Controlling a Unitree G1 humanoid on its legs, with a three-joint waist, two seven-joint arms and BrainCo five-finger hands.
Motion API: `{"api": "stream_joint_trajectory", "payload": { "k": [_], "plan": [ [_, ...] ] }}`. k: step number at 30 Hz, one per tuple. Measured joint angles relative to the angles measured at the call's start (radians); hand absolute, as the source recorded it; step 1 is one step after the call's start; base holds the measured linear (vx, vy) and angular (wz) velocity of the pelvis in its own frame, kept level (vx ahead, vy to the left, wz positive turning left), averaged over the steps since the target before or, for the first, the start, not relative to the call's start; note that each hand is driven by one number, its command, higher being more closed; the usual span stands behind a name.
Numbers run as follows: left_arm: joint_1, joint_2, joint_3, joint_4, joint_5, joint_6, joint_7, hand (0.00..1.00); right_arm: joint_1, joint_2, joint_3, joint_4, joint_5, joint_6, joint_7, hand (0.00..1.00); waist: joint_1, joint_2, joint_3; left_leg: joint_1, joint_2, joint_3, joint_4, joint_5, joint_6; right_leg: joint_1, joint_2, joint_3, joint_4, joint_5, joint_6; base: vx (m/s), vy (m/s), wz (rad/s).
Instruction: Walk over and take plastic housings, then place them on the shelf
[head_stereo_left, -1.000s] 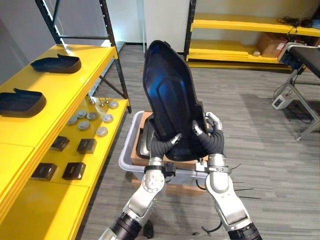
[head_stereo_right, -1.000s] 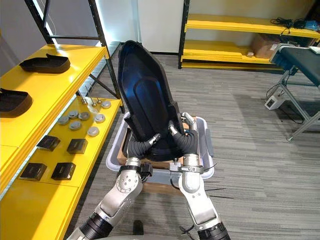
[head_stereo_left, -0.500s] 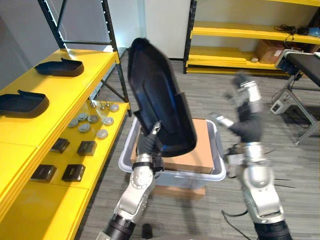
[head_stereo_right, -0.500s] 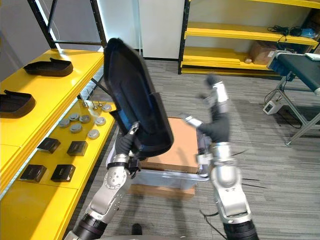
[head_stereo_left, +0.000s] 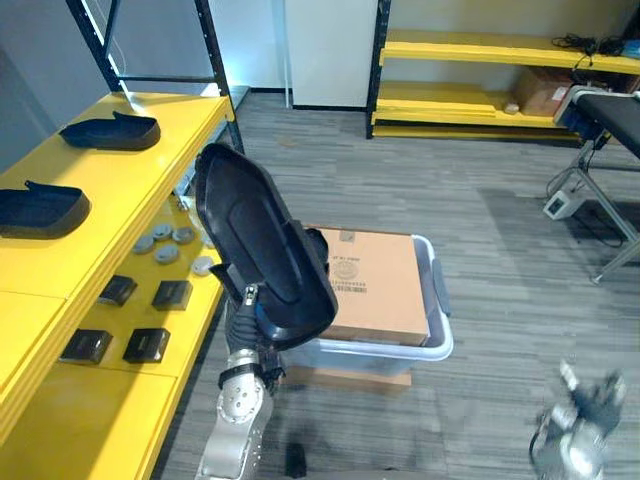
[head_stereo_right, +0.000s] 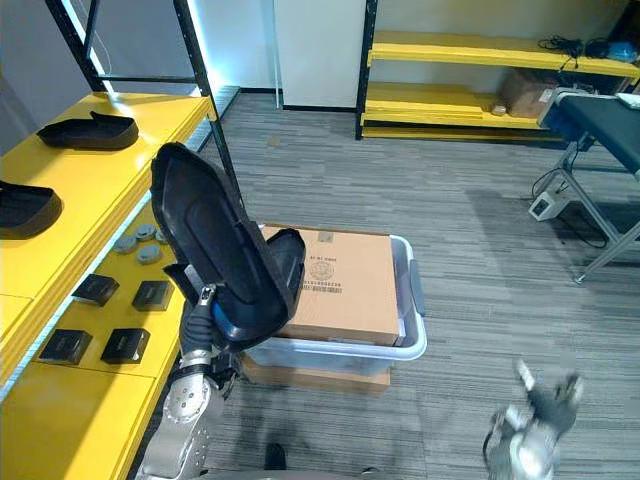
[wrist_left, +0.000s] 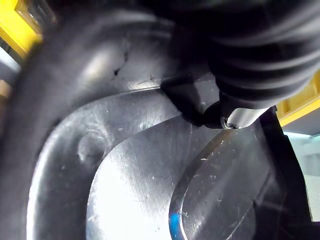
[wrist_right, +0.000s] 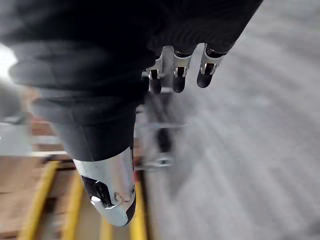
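A large black plastic housing (head_stereo_left: 258, 250) stands tilted upright in front of me, between the yellow shelf (head_stereo_left: 150, 170) and the grey bin. My left hand (head_stereo_left: 247, 300) is shut on its lower edge from beneath; in the left wrist view a finger (wrist_left: 235, 116) presses the housing's glossy inner face (wrist_left: 130, 185). Low at the right, my right hand (head_stereo_right: 540, 408) hangs over the floor and holds nothing, its fingers (wrist_right: 176, 75) relaxed. Two smaller black housings (head_stereo_left: 112, 130) (head_stereo_left: 42, 205) lie on the shelf's upper level.
A cardboard box (head_stereo_left: 372, 272) sits in a grey plastic bin (head_stereo_left: 440, 300) just right of the held housing. The shelf's lower level carries small black boxes (head_stereo_left: 148, 342) and round grey discs (head_stereo_left: 160, 240). More yellow racks (head_stereo_left: 480, 50) stand at the back, and a metal stand (head_stereo_left: 600, 200) at the right.
My right hand has let go of the housing and dropped to the lower right. The left hand alone now carries the housing, which has moved left and lower, toward the shelf.
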Motion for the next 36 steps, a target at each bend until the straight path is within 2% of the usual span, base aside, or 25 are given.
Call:
{"api": "stream_joint_trajectory", "payload": {
  "k": [4, 6, 8, 9, 10, 11, 12, 13, 15, 16, 17, 19, 20, 21, 22, 23, 24, 26, 28, 29, 30, 31, 32, 33, 36],
  "plan": [
    [0.042, -0.001, -0.005, -0.043, -0.001, -0.012, -0.027, 1.0, -0.004, 0.036, 0.084, 0.092, -0.038, 0.029, 0.035, 0.0, 0.007, -0.001, 0.014, -0.004, -0.001, -0.03, 0.0, -0.01, -0.007, 0.016, 0.0, -0.038, 0.024, -0.025, 0.008, -0.04, -0.027, 0.32],
    [0.06, -0.004, -0.007, -0.075, -0.001, -0.021, -0.041, 1.0, -0.01, 0.047, 0.145, 0.098, -0.061, 0.03, 0.046, 0.0, 0.028, -0.007, 0.038, -0.015, -0.01, -0.063, 0.001, -0.009, -0.008, 0.014, -0.005, -0.087, 0.071, -0.054, 0.012, -0.06, -0.026, 0.94],
    [0.054, -0.011, -0.02, -0.09, -0.002, -0.023, -0.042, 1.0, -0.013, 0.06, 0.161, 0.093, -0.079, 0.028, 0.045, 0.0, 0.026, -0.014, 0.052, -0.069, -0.019, -0.039, 0.003, -0.047, 0.045, 0.015, -0.029, -0.224, 0.101, -0.065, 0.014, -0.03, -0.021, 1.68],
    [0.05, -0.012, -0.024, -0.091, -0.002, -0.024, -0.042, 1.0, -0.015, 0.065, 0.16, 0.094, -0.081, 0.028, 0.044, 0.0, 0.027, -0.03, 0.061, -0.085, -0.023, 0.008, 0.013, -0.069, 0.073, 0.018, -0.052, -0.266, 0.098, -0.065, 0.014, 0.01, 0.063, 2.12],
    [0.034, -0.024, -0.024, -0.092, -0.002, -0.028, -0.039, 1.0, -0.037, 0.062, 0.164, 0.103, -0.103, 0.028, 0.045, 0.0, 0.033, -0.033, 0.094, -0.151, 0.023, 0.282, 0.143, -0.1, 0.115, 0.029, -0.087, -0.383, 0.116, -0.076, 0.023, 0.02, 0.091, 2.03],
    [0.034, -0.03, -0.024, -0.092, -0.004, -0.028, -0.038, 1.0, -0.046, 0.052, 0.164, 0.102, -0.112, 0.029, 0.045, 0.0, 0.033, -0.021, 0.099, -0.159, 0.053, 0.389, 0.184, -0.121, 0.127, 0.034, -0.087, -0.419, 0.13, -0.086, 0.028, 0.06, 0.127, 2.11],
    [0.026, -0.031, -0.025, -0.086, -0.009, -0.028, -0.038, 1.0, -0.061, 0.043, 0.166, 0.102, -0.12, 0.029, 0.045, 0.0, 0.024, -0.01, 0.109, -0.156, 0.09, 0.511, 0.212, -0.118, 0.113, 0.056, -0.091, -0.475, 0.152, -0.104, 0.045, 0.09, 0.074, 1.68],
    [0.014, -0.029, -0.027, -0.07, -0.015, -0.029, -0.039, 1.0, -0.068, 0.035, 0.173, 0.101, -0.13, 0.029, 0.045, 0.0, 0.02, -0.022, 0.115, -0.153, 0.105, 0.61, 0.235, -0.126, 0.114, 0.083, -0.11, -0.535, 0.164, -0.115, 0.06, 0.1, 0.062, 1.66],
    [0.01, -0.025, -0.031, -0.065, -0.022, -0.035, -0.039, 1.0, -0.093, 0.033, 0.176, 0.102, -0.141, 0.032, 0.043, 0.0, 0.034, -0.018, 0.114, -0.173, 0.096, 0.632, 0.27, -0.155, 0.121, 0.101, -0.128, -0.579, 0.165, -0.118, 0.067, 0.1, 0.062, 1.08],
    [0.005, -0.015, -0.039, -0.063, -0.043, -0.038, -0.041, 1.0, -0.125, 0.036, 0.18, 0.102, -0.153, 0.034, 0.045, 0.0, 0.036, -0.031, 0.122, -0.197, 0.072, 0.593, 0.321, -0.192, 0.124, 0.123, -0.151, -0.617, 0.172, -0.13, 0.085, 0.14, 0.102, 0.74],
    [0.003, -0.012, -0.047, -0.058, -0.045, -0.038, -0.043, 1.0, -0.132, 0.039, 0.181, 0.102, -0.157, 0.035, 0.046, 0.0, 0.036, -0.036, 0.125, -0.201, 0.063, 0.578, 0.341, -0.214, 0.128, 0.135, -0.163, -0.634, 0.181, -0.134, 0.085, 0.19, 0.148, 0.88],
    [0.004, -0.012, -0.065, -0.051, -0.05, -0.036, -0.049, 1.0, -0.149, 0.049, 0.182, 0.103, -0.163, 0.046, 0.047, 0.0, 0.039, -0.043, 0.126, -0.204, 0.032, 0.541, 0.398, -0.274, 0.138, 0.154, -0.225, -0.649, 0.28, -0.143, 0.068, 0.2, 0.158, 0.71],
    [0.001, -0.014, -0.081, -0.047, -0.05, -0.036, -0.058, 1.0, -0.158, 0.048, 0.184, 0.103, -0.17, 0.058, 0.047, 0.0, 0.036, -0.044, 0.127, -0.196, 0.007, 0.509, 0.422, -0.301, 0.146, 0.139, -0.287, -0.627, 0.42, -0.135, 0.017, 0.28, 0.229, 0.92],
    [-0.01, -0.011, -0.101, -0.036, -0.05, -0.035, -0.064, 1.0, -0.162, 0.048, 0.185, 0.104, -0.18, 0.068, 0.048, 0.0, 0.028, -0.04, 0.127, -0.171, -0.02, 0.467, 0.423, -0.323, 0.155, 0.091, -0.345, -0.537, 0.591, -0.093, -0.111, 0.36, 0.274, 0.97],
    [-0.019, -0.013, -0.108, -0.027, -0.05, -0.035, -0.064, 1.0, -0.163, 0.051, 0.186, 0.107, -0.184, 0.07, 0.048, 0.0, 0.023, -0.038, 0.129, -0.157, -0.025, 0.445, 0.42, -0.33, 0.154, 0.055, -0.346, -0.451, 0.664, -0.119, -0.117, 0.37, 0.23, 0.92],
    [-0.035, -0.003, -0.11, -0.01, -0.049, -0.035, -0.063, 1.0, -0.169, 0.059, 0.193, 0.113, -0.188, 0.071, 0.05, 0.0, 0.023, -0.037, 0.135, -0.12, -0.03, 0.405, 0.401, -0.334, 0.154, -0.02, -0.292, -0.295, 0.75, -0.192, -0.071, 0.32, 0.149, 0.77],
    [-0.035, -0.002, -0.098, 0.003, -0.048, -0.035, -0.056, 1.0, -0.166, 0.06, 0.227, 0.113, -0.187, 0.07, 0.05, 0.0, 0.022, -0.036, 0.137, -0.068, -0.035, 0.378, 0.367, -0.328, 0.155, -0.079, -0.237, -0.209, 0.769, -0.243, -0.058, 0.32, 0.106, 0.68],
    [-0.032, -0.002, -0.092, 0.01, -0.048, -0.035, -0.04, 1.0, -0.168, 0.054, 0.256, 0.107, -0.189, 0.064, 0.05, 0.0, 0.023, -0.034, 0.136, -0.003, -0.05, 0.346, 0.325, -0.327, 0.151, -0.144, -0.182, -0.172, 0.712, -0.279, -0.056, 0.35, 0.066, 0.68],
    [-0.05, -0.003, -0.095, 0.012, -0.047, -0.036, -0.04, 1.0, -0.168, 0.055, 0.266, 0.077, -0.195, 0.061, 0.05, 0.0, 0.012, -0.031, 0.137, 0.023, -0.061, 0.282, 0.309, -0.326, 0.147, -0.23, -0.107, -0.097, 0.595, -0.288, -0.047, 0.31, -0.009, 0.99],
    [-0.065, -0.003, -0.096, 0.021, -0.048, -0.038, -0.039, 1.0, -0.17, 0.055, 0.268, 0.065, -0.196, 0.058, 0.05, 0.0, -0.001, -0.025, 0.138, 0.027, -0.061, 0.239, 0.309, -0.328, 0.136, -0.276, -0.049, -0.008, 0.508, -0.278, -0.03, 0.31, -0.061, 1.19],
    [-0.076, -0.002, -0.099, 0.036, -0.048, -0.038, -0.038, 1.0, -0.164, 0.056, 0.27, 0.054, -0.196, 0.054, 0.05, 0.0, -0.002, -0.027, 0.138, 0.041, -0.067, 0.208, 0.314, -0.338, 0.118, -0.304, -0.002, 0.071, 0.42, -0.239, 0.001, 0.3, -0.077, 1.18],
    [-0.079, -0.001, -0.103, 0.045, -0.048, -0.039, -0.037, 1.0, -0.157, 0.055, 0.274, 0.053, -0.196, 0.053, 0.05, 0.0, 0.0, -0.036, 0.135, 0.053, -0.075, 0.193, 0.315, -0.344, 0.107, -0.307, 0.003, 0.094, 0.376, -0.194, -0.004, 0.31, -0.11, 1.03],
    [-0.077, 0.0, -0.104, 0.055, -0.047, -0.039, -0.037, 1.0, -0.147, 0.056, 0.289, 0.054, -0.196, 0.055, 0.051, 0.0, 0.001, -0.054, 0.13, 0.074, -0.092, 0.185, 0.319, -0.356, 0.088, -0.304, -0.002, 0.117, 0.34, -0.091, -0.021, 0.38, -0.16, 1.12],
    [-0.073, -0.016, -0.111, 0.085, -0.045, -0.038, -0.037, 1.0, -0.135, 0.043, 0.295, 0.055, -0.196, 0.055, 0.052, 0.0, 0.002, -0.036, 0.118, 0.084, -0.077, 0.161, 0.337, -0.371, 0.062, -0.273, -0.005, 0.103, 0.345, -0.046, -0.038, 0.32, -0.137, 0.98],
    [-0.074, -0.021, -0.13, 0.085, -0.043, -0.04, -0.039, 1.0, -0.133, 0.036, 0.302, 0.047, -0.196, 0.054, 0.055, 0.0, 0.022, -0.012, 0.112, 0.053, -0.028, 0.152, 0.408, -0.39, 0.007, -0.215, 0.014, 0.016, 0.291, -0.065, -0.062, 0.32, -0.176, 0.73]
  ]
}}
